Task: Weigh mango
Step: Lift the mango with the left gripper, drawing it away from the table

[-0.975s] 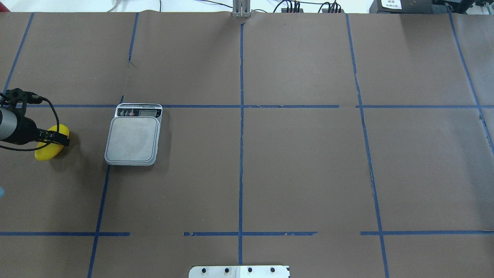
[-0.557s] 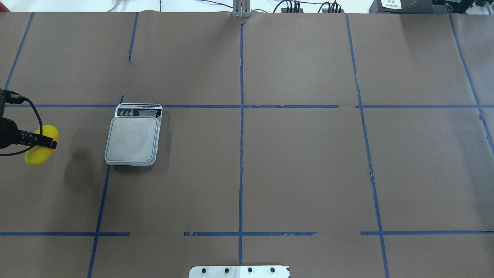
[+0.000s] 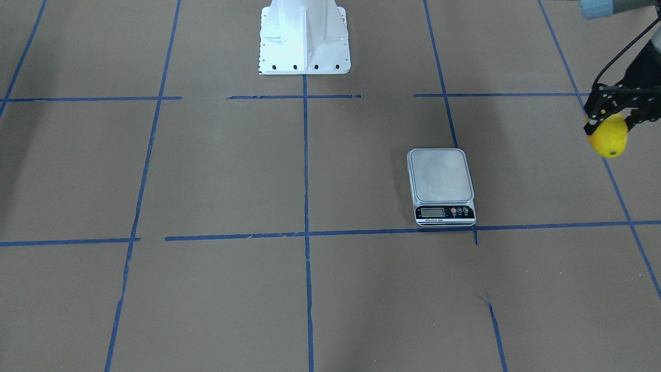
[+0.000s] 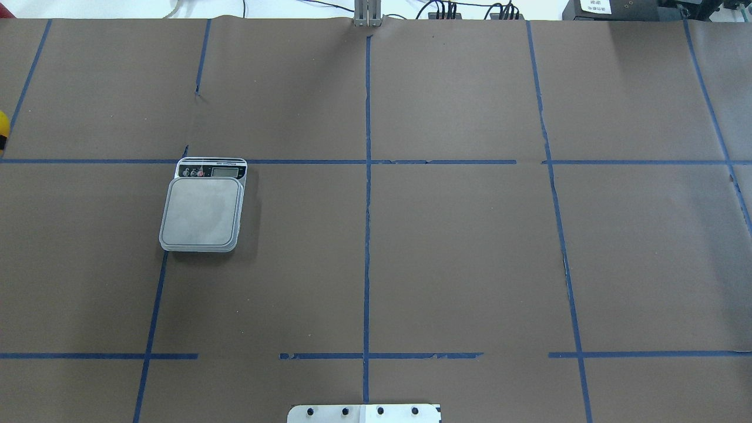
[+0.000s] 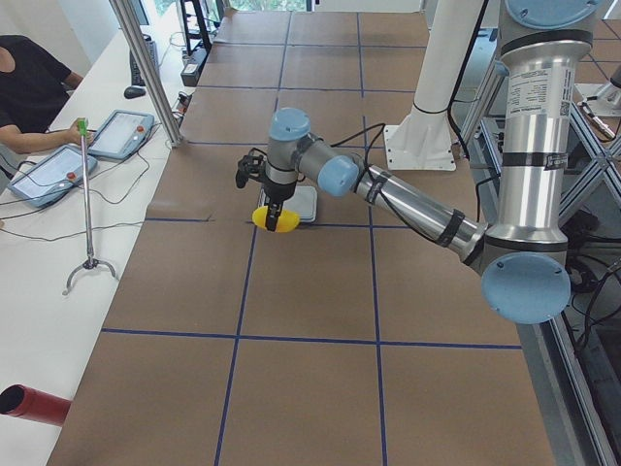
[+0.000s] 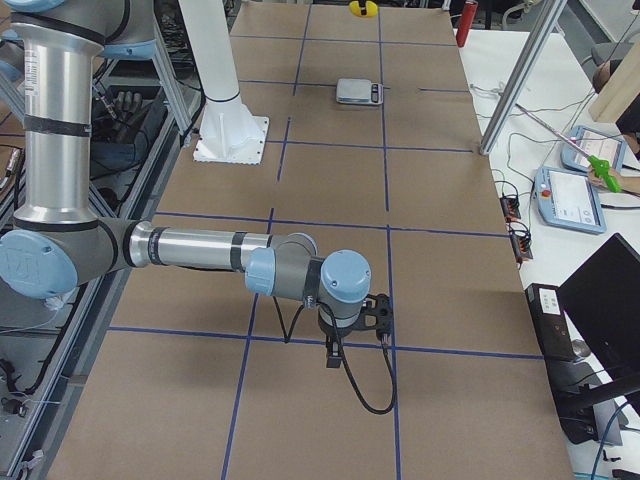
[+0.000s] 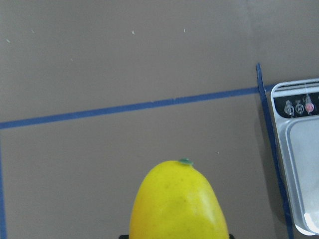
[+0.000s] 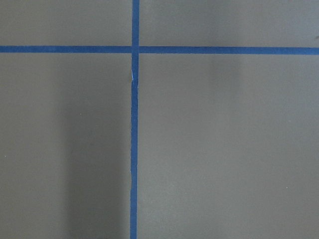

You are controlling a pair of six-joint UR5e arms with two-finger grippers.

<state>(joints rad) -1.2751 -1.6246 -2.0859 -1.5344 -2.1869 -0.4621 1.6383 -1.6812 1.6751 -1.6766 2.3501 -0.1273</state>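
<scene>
My left gripper point(image 3: 610, 123) is shut on the mango point(image 3: 609, 138), a smooth yellow fruit with a small dark tip, and holds it in the air above the table. The left wrist view shows the mango point(image 7: 179, 204) close up, tip pointing away. In the overhead view only a sliver of the mango point(image 4: 2, 126) shows at the left edge. The scale point(image 3: 441, 178) with a bare grey platform sits on the table, apart from the mango, and its corner shows in the left wrist view point(image 7: 301, 164). My right gripper point(image 6: 333, 352) hangs low over the table far from the scale; I cannot tell whether it is open.
Brown paper with blue tape lines covers the table point(image 4: 458, 247). The robot's white base point(image 3: 303, 36) stands at the table's robot side. An operator's tablets point(image 5: 58, 160) and a stand lie beyond the table's far edge.
My left gripper has lifted the mango off the table and carried it left, almost out of the overhead view. The scale has not moved.
</scene>
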